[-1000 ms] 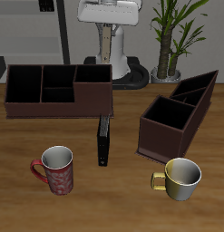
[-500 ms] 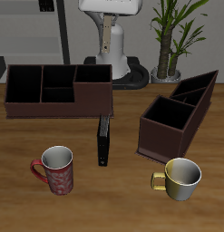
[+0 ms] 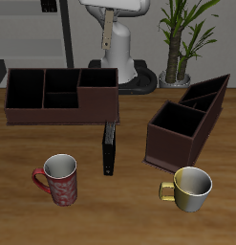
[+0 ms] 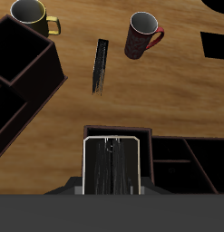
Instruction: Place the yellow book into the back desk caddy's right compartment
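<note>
The yellow book point(image 3: 108, 31) hangs edge-on from my gripper point(image 3: 109, 12), high over the back of the table. In the wrist view the book point(image 4: 111, 165) fills the space under the gripper point(image 4: 111, 184), which is shut on it. The fingers themselves are mostly hidden. The back desk caddy point(image 3: 60, 107) is long and dark brown. Its right compartment point(image 3: 97, 80) is the tall-walled end section, and it is empty. In the wrist view the book overlaps that compartment point(image 4: 117, 132), well above it.
A black book point(image 3: 109, 148) stands on the table before the back caddy. A diagonally turned dark-brown caddy point(image 3: 186, 120) sits beside it. A red mug point(image 3: 58, 179) and a yellow mug point(image 3: 191, 188) are near the front edge. A plant point(image 3: 182, 38) stands behind.
My gripper has risen steadily with the yellow book in it. Nothing on the table has moved.
</note>
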